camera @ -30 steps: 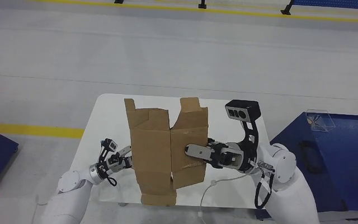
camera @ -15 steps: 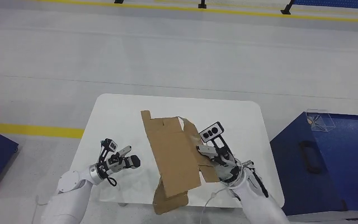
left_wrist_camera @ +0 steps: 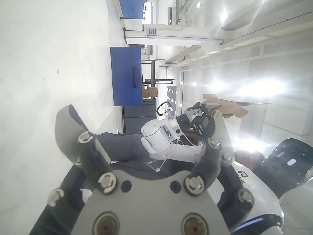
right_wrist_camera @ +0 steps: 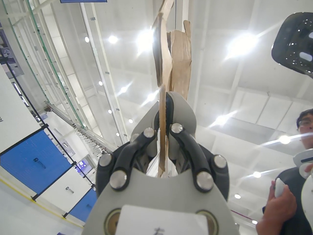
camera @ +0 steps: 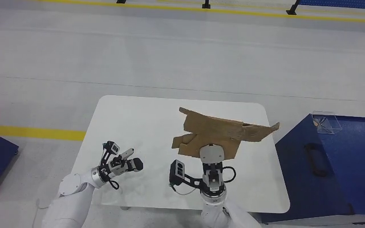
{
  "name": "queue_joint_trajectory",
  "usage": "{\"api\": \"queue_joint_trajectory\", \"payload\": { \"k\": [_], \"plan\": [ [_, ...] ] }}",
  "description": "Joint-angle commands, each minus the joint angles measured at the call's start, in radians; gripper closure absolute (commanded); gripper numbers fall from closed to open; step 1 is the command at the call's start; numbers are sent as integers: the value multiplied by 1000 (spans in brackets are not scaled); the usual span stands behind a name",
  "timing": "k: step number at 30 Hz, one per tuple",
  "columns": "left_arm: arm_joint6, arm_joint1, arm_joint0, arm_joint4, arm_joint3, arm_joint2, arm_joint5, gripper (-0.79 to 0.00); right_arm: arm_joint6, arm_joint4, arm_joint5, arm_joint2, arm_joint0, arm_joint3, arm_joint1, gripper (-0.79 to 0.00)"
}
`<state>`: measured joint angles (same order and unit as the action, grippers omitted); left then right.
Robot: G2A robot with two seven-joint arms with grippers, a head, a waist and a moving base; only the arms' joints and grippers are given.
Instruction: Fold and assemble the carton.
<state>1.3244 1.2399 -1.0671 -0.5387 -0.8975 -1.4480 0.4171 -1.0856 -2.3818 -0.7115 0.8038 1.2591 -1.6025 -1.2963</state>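
**Status chk: carton assy**

1. Locate the flat brown corrugated-cardboard carton (camera: 222, 134). It is off the white round-cornered table (camera: 131, 119), raised in the air over the table's right half. It extends upward from the gripper holding it, w/ flaps sticking out at the ends.
2. Chk the right gripper (right_wrist_camera: 163, 99). It is clamped tight on one edge of the carton, w/ the board pinched between both pads. The arm stands near vertical under the load, gripper pointing up.
3. Chk the left gripper (camera: 130, 163). Its fingers are spread apart w/ nothing between them. It hovers low over the near-left part of the table, well apart from the carton.
4. Assess progress. Judged from the panels, the carton reads as a collapsed blank: walls lie against each other, no box volume. Pick-up is done. No flap looks folded or tucked.
5. Left to do (est.): open the blank into a sleeve, fold the btm flaps, lock them, set the box upright. You probably need both arms here, so plan for the left gripper to take a second edge.

Note: this is a single-edge grip on a wide sheet. Treat sag or slip as a risk.
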Motion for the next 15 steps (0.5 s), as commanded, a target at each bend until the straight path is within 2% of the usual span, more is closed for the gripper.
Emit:
{"api": "queue_joint_trajectory", "payload": {
  "k": [1, 4, 8, 12, 15],
  "plan": [
    [0, 0, 0, 0, 0, 0, 0, -785, -2, 14, 18, 5, -4, 5, -7, 0],
    [0, 0, 0, 0, 0, 0, 0, -785, -36, 152, 124, 43, -19, 15, -14, 0],
    [0, 0, 0, 0, 0, 0, 0, -785, -115, 467, 475, 138, -44, 14, -15, 0],
    [0, 0, 0, 0, 0, 0, 0, -785, -105, 855, 847, 266, -56, -4, 0, 0],
    [0, 0, 0, 0, 0, 0, 0, -785, -36, 1217, 1132, 375, -35, -56, 18, 0]
  ]
}}
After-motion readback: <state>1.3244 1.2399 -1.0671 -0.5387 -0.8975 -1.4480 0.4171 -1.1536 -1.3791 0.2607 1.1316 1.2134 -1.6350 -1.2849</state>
